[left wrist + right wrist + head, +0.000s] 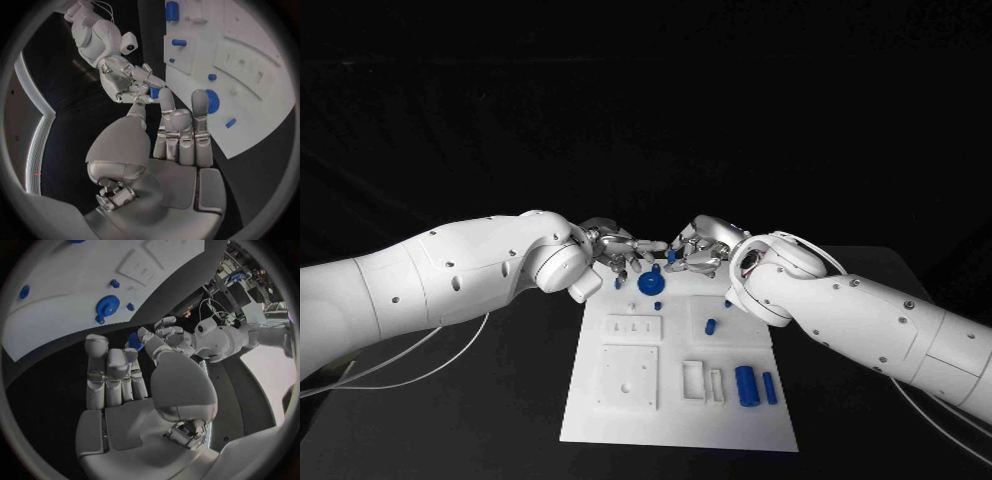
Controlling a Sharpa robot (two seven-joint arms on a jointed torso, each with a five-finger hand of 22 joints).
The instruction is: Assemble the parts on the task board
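**Two hands meet over a small blue part at the board's far edge**

Seen from the head, the task board lies at six o'clock on the black desk. Both hands meet just beyond its twelve o'clock edge. The left hand and the right hand face each other with fingertips nearly touching. A small blue part sits between them. In the left wrist view this part appears pinched in the right hand's fingertips, while the left hand's fingers are partly curled, clamped on nothing. Whether the left fingertips also touch the part I cannot tell.

Risks, as I judge them: the part is tiny and held only at the fingertips, so a handover or regrip could let it slip and drop onto the dark desk beyond the board. The hands are very close, so a small misjudged move could knock fingers together. The blue gear, standing on the board at its twelve o'clock end, sits right under the hands and could be nudged.

Counted in the head view: one gear, one held part, two blue cylinders side by side at the four o'clock corner, one short blue peg near the centre, and a few smaller blue pieces near the gear that are too small to count surely.
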